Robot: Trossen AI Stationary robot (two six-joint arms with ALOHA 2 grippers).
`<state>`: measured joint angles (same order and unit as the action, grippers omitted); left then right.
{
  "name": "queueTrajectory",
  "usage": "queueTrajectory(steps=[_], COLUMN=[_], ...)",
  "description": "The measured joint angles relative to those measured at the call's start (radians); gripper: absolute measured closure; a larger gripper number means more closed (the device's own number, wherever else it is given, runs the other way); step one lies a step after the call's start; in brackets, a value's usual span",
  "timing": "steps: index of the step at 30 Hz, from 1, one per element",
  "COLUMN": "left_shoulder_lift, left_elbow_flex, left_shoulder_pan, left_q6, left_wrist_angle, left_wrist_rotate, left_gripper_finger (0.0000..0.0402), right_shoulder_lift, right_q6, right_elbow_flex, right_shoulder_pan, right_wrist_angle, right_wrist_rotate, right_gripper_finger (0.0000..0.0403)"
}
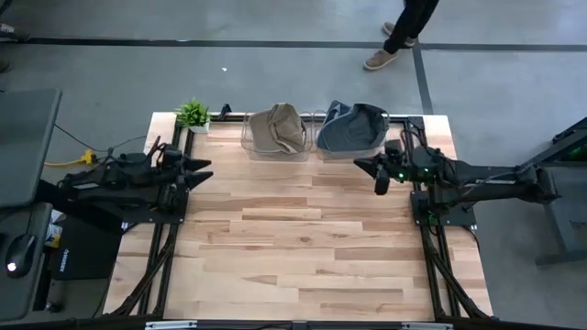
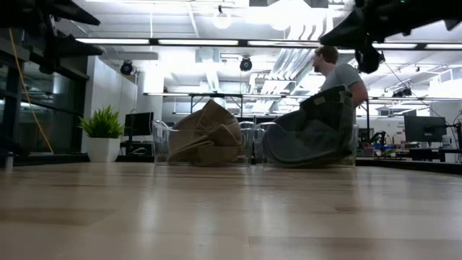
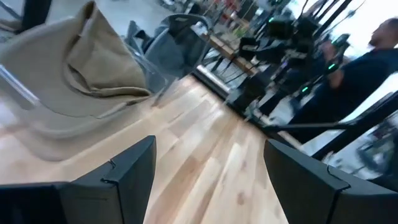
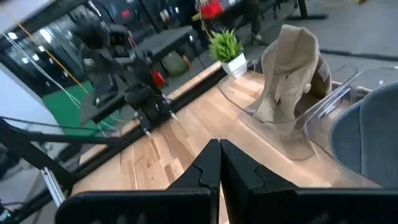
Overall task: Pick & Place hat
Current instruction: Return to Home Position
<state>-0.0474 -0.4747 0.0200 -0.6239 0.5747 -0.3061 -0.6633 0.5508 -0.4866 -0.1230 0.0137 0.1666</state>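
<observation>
A tan hat (image 1: 277, 129) sits crumpled in a clear bin (image 1: 249, 145) at the table's far edge. A blue-grey hat (image 1: 351, 128) sits in the clear bin to its right. Both also show in the low view, tan hat (image 2: 209, 135) and blue-grey hat (image 2: 310, 137). My left gripper (image 1: 204, 170) hovers open near the table's left edge, short of the tan hat (image 3: 74, 68). My right gripper (image 1: 371, 170) hovers shut just in front of the blue-grey hat's bin, holding nothing (image 4: 219, 163).
A small potted plant (image 1: 193, 115) stands at the far left corner of the table. A person (image 1: 404, 27) stands on the floor beyond the far edge. Bare wooden tabletop (image 1: 303, 247) stretches from the arms toward the near edge.
</observation>
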Motion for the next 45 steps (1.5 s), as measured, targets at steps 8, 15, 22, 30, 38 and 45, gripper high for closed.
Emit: queueTrajectory(steps=[8, 15, 22, 30, 38, 45], left_shoulder_lift=[0.042, 0.041, 0.039, 0.034, 0.017, 0.016], left_elbow_flex=[0.138, 0.218, 0.351, 0.450, 0.453, 0.454], left_shoulder_pan=[0.000, 0.000, 0.000, 0.000, 0.000, 0.000], left_q6=[-0.035, 0.011, -0.017, -0.045, -0.002, 0.017], left_wrist_angle=[-0.143, -0.326, -0.499, -0.626, -0.624, -0.622], left_wrist_rotate=[-0.002, -0.061, -0.111, -0.153, -0.173, -0.115], left_gripper_finger=[0.0128, 0.0128, 0.0128, 0.0129, 0.0150, 0.0153], right_shoulder_lift=[0.241, 0.436, 0.557, 0.626, 0.642, 0.642], right_q6=[-0.001, -0.024, -0.035, -0.093, -0.156, -0.204], right_elbow_flex=[0.167, 0.279, 0.377, 0.439, 0.476, 0.475], right_shoulder_pan=[0.022, 0.021, 0.021, 0.021, 0.021, 0.021], right_wrist_angle=[0.059, 0.077, 0.077, 0.070, 0.041, 0.025], right_wrist_rotate=[0.039, 0.043, 0.028, -0.001, -0.036, -0.044], right_gripper_finger=[0.0403, 0.0403, 0.0403, 0.0403, 0.0403, 0.0402])
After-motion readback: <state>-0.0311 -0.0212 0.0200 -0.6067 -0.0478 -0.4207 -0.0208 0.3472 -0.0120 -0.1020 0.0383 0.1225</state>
